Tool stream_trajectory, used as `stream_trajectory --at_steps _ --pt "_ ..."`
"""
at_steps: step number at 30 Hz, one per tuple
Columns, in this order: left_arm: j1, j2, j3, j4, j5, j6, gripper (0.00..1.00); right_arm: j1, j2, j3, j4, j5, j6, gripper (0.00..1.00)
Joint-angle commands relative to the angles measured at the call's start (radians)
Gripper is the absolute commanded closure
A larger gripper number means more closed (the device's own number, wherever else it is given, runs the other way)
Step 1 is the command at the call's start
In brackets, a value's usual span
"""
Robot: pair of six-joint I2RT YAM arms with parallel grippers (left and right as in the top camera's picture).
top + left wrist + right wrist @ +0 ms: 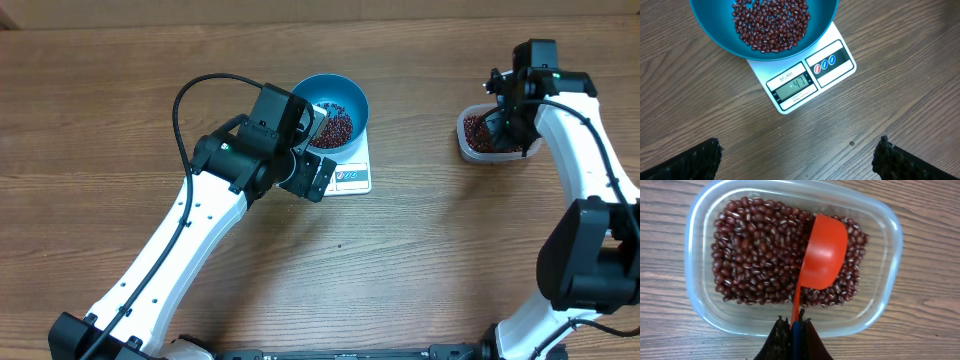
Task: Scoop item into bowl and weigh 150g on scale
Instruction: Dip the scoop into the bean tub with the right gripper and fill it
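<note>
The wood-grain table point(100, 100) carries two items directly: the white scale point(355, 178) near its centre, and a clear plastic tub point(692, 260) well apart, toward the right arm's side.

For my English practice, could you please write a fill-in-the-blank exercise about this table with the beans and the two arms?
1. The ____ bowl of beans stands on the white scale.
2. The right gripper holds the red scoop by its ____.
3. The left gripper is ____, holding nothing.
Missing words: blue; handle; open.

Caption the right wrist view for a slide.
Right jaws grip a red scoop by its handle over beans in a clear tub.
</note>
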Motion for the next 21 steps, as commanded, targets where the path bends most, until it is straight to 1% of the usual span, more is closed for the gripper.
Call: stream_trajectory --at_steps 1,9,17,21 --pt "0.005 -0.023 -0.003 0.004 0.007 -0.006 0.0 0.033 0.037 -0.003 0.004 -0.023 -0.003 0.96" --pt "0.005 -0.023 -0.003 0.004 0.007 -0.006 0.0 0.036 0.028 -0.001 0.0 -0.143 -0.002 0.96" --pt "0.005 -0.023 -0.003 0.004 0.007 -0.006 0.0 -0.027 -0.016 0.0 -0.001 -0.253 -0.005 0.96" --pt "0.005 -0.023 -0.003 0.004 0.006 -0.006 0.0 -0.069 -0.017 0.0 -0.026 -0.354 -0.055 0.96"
